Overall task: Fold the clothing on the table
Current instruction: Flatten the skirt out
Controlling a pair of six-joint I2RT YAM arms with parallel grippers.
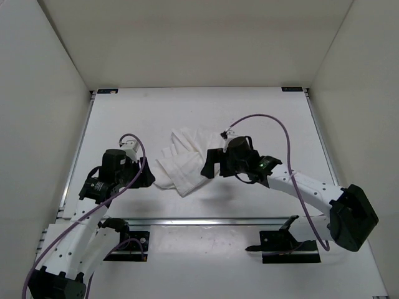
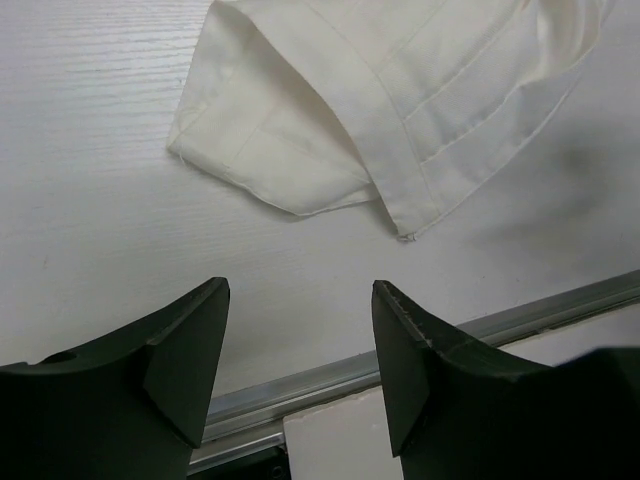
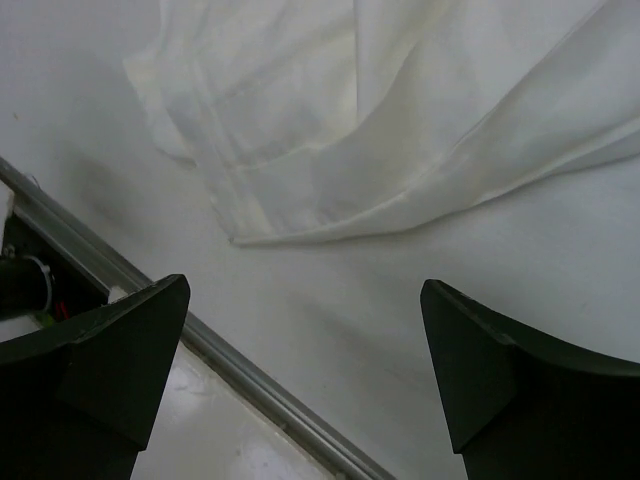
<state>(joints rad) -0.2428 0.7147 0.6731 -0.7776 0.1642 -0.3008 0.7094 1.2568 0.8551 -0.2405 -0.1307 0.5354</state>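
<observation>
The clothing (image 1: pixel 182 161) is a crumpled white garment with stitched hems, lying in the middle of the table (image 1: pixel 124 112). My left gripper (image 1: pixel 148 177) hovers just left of its near-left corner, open and empty. In the left wrist view the clothing (image 2: pixel 330 100) lies beyond the gripper (image 2: pixel 300 300), with bare table between the fingers (image 2: pixel 185 350). My right gripper (image 1: pixel 210 164) hangs over the garment's right edge, open wide and empty. In the right wrist view the clothing (image 3: pixel 350 120) is ahead of the gripper (image 3: pixel 305 292), whose fingers (image 3: pixel 470 360) frame bare table (image 3: pixel 400 300).
A metal edge rail (image 1: pixel 218 219) runs along the table's near side, also seen as the rail (image 2: pixel 400 360) and the rail (image 3: pixel 250 380) in the wrist views. White walls enclose the left, back and right. The arm bases and black brackets (image 1: pixel 280 240) sit in front of the rail.
</observation>
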